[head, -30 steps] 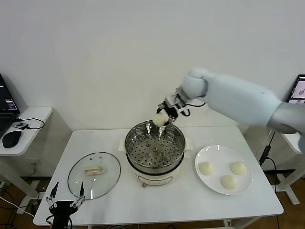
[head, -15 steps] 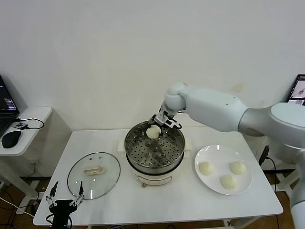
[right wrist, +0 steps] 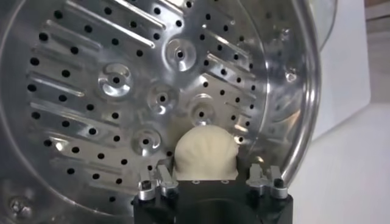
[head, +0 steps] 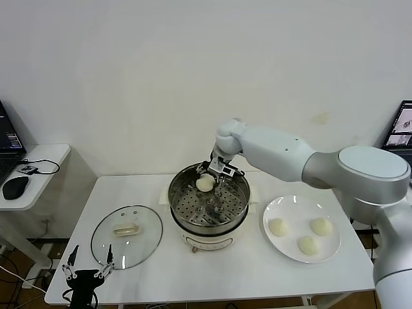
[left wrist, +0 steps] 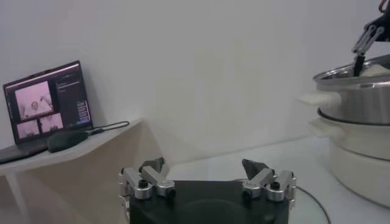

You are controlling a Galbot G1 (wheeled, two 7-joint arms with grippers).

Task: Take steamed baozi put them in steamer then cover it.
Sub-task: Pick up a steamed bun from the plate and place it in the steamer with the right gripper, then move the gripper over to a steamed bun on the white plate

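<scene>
The steamer [head: 193, 226] stands mid-table, its perforated tray [right wrist: 116, 79] bare except for one steamed baozi [head: 205, 183] at the far side. My right gripper [head: 216, 176] reaches down into the pot and is shut on this baozi [right wrist: 204, 151], which is at or just above the tray. Three more baozi [head: 278, 226] lie on the white plate [head: 293, 207] to the right. The cover [head: 127, 237] lies flat on the table to the left of the steamer. My left gripper [head: 90, 259] is parked open and empty at the front left table edge, near the cover.
A side table with a mouse [head: 15, 187] and a laptop [left wrist: 46, 103] stands to the left. Another screen [head: 402, 121] shows at the right edge. The steamer's steel wall [left wrist: 359, 91] rises beyond my left gripper [left wrist: 207, 169].
My right gripper has carried the baozi from above the steamer's far rim down into the pot and a little leftward. The left arm has not moved.
</scene>
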